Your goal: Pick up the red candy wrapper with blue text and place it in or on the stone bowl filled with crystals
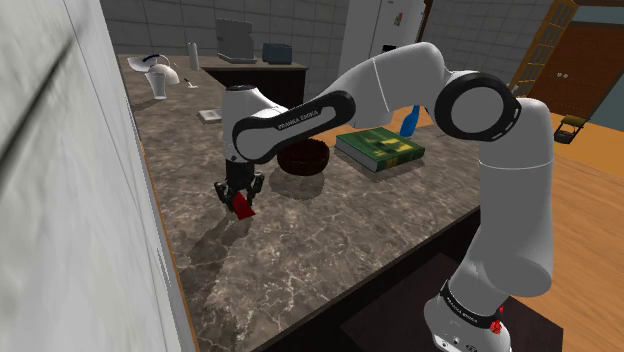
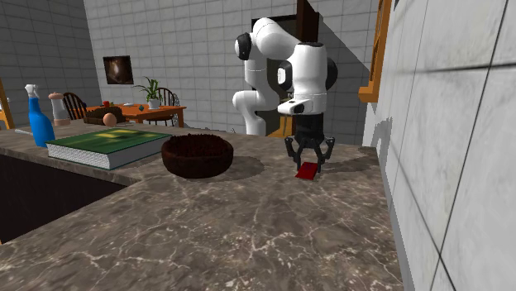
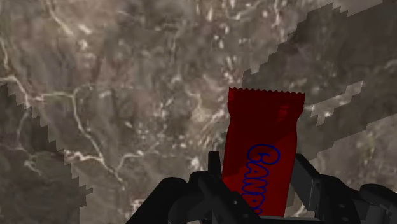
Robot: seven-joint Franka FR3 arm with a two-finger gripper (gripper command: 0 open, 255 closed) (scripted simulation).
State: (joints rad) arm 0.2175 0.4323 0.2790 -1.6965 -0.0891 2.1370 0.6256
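Noted in the second exterior view, from its left: blue spray bottle [image 2: 38, 116] and green book [image 2: 107, 147] at the counter [image 2: 248, 240] edge, off the likely route. Next right, near the middle: dark rough bowl [image 2: 197, 155], upright, nothing across the rim. Further right, near the wall [image 2: 446, 149]: hand [image 2: 308, 165] closed on the red wrapper [image 2: 307, 171], pinched at one end, free end with blue lettering [image 3: 262, 167] hanging below, low over the counter, well apart from the bowl. Judged step: carry to the bowl. Recommended: raise first, enough to take the dangling end over the rim; travel toward that view's left; centre over the bowl; lower, then release. Keep grip firm, given a pinch on one end only. Not resolved: crystals inside the bowl, interior too dark; wrapper tip touching the counter or not. Partly hidden: bowl behind the arm [image 1: 300, 115] in the shoulder view; lettering behind the hand in the wrist view.
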